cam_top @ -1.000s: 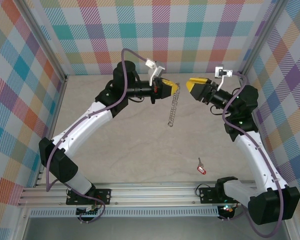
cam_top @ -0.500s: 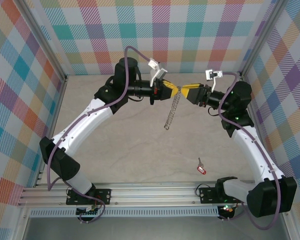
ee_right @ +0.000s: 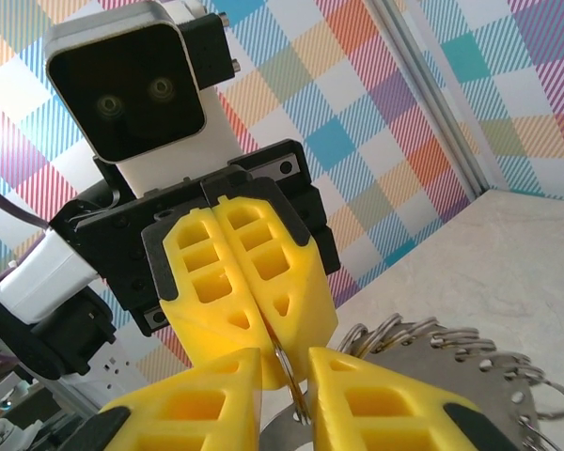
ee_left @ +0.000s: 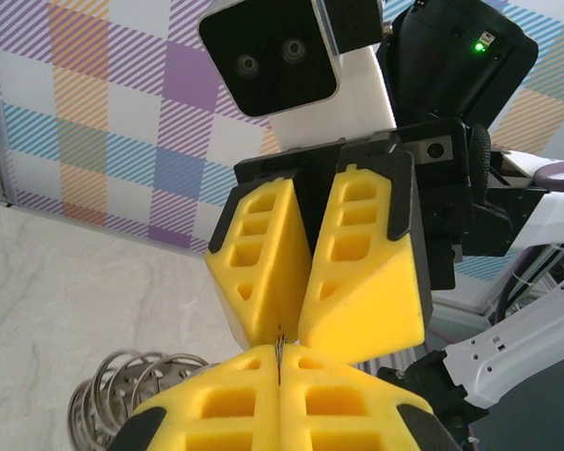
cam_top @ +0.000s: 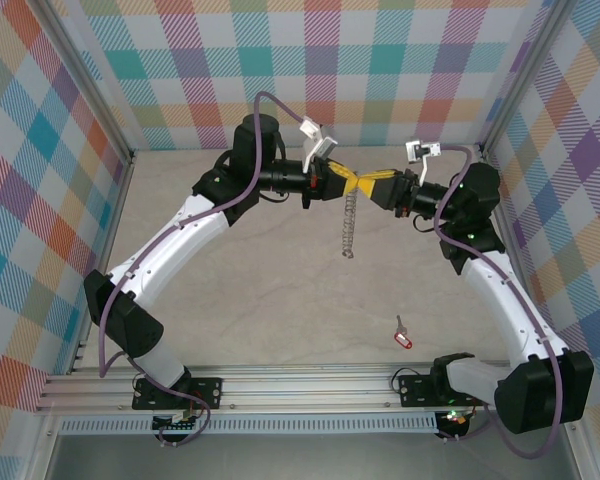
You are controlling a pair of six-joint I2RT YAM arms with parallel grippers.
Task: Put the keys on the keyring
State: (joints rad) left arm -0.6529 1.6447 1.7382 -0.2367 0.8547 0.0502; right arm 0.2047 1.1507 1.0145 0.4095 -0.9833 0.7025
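Observation:
My left gripper (cam_top: 345, 183) is shut on the top rim of the keyring (cam_top: 349, 225), a thin grey ring fringed with small wire loops that hangs edge-on above the table. In the left wrist view the rim sits pinched in my left gripper (ee_left: 279, 349), with the loops (ee_left: 122, 390) at lower left. My right gripper (cam_top: 368, 184) meets the left tip to tip. Seen from the right wrist, my right gripper (ee_right: 287, 366) stands narrowly open around the ring's wire, with the loops (ee_right: 470, 362) to the right. The red-headed key (cam_top: 404, 337) lies alone on the table near the front.
Checked walls close in the back and both sides. An aluminium rail (cam_top: 300, 385) runs along the near edge by the arm bases. The beige tabletop (cam_top: 270, 290) spreads out below the hanging ring.
My right gripper moved left until it met the left one, and its jaws narrowed around the ring's rim. The hanging keyring swung from a slant to nearly straight down.

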